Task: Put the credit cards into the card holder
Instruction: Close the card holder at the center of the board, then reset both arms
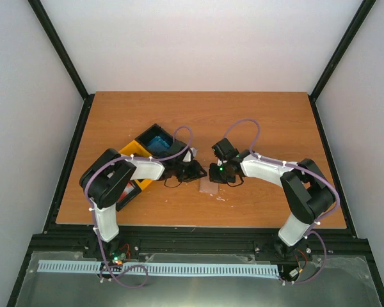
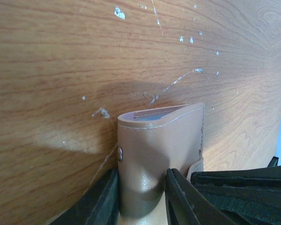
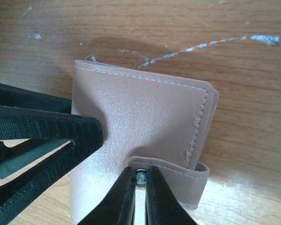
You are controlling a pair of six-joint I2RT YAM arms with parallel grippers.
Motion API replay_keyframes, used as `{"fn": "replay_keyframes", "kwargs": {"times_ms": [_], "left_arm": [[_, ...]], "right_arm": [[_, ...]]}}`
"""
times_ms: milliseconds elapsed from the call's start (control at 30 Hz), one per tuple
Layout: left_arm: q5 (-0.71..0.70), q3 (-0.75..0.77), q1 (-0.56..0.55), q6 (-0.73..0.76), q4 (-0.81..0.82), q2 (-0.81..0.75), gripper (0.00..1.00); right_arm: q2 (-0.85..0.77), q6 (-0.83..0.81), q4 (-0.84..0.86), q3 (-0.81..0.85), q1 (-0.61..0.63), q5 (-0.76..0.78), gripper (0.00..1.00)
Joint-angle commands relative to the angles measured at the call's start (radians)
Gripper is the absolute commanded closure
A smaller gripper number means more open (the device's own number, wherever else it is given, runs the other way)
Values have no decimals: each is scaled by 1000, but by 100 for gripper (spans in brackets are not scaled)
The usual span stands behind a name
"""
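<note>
The tan-pink card holder (image 1: 208, 187) lies folded on the table between both grippers. My left gripper (image 2: 141, 180) is shut on its folded spine, and the card holder (image 2: 159, 136) stands up between the fingers. My right gripper (image 3: 140, 176) is shut on the card holder's snap strap (image 3: 178, 176), with the metal snap between the fingertips. The strap curls off the cover of the card holder (image 3: 140, 117). A light blue card (image 1: 157, 142) lies in the far black bin. A red card (image 1: 143, 185) shows in the near bin beside my left arm. The black card is not visible.
The black-yellow-black bin tray (image 1: 136, 150) sits left of the grippers, partly under my left arm. My left gripper's black fingers (image 3: 37, 136) show at the left of the right wrist view. The wooden table (image 1: 262, 121) bears white scratches.
</note>
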Motion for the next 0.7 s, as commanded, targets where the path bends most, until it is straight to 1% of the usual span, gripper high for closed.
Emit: {"fn": "replay_keyframes", "kwargs": {"times_ms": [0,233,433,500,600,667], "left_arm": [[-15,-34,-21,19,-124,77,70],[-11,-34,-21,18,-119,83,73],[-14,-36,-21,17,-117,85,73],[-20,-37,-22,16,-119,75,73],[-41,-32,-21,18,-134,34,72],[-65,-18,-22,29,-167,-6,68]], "right_arm": [[69,-2,-69,25,0,16,93],[122,-8,-146,47,7,66,97],[151,-15,-184,80,27,122,97],[132,-18,-170,82,27,126,97],[52,-26,-156,91,27,147,95],[-13,-30,-167,104,27,186,92]]}}
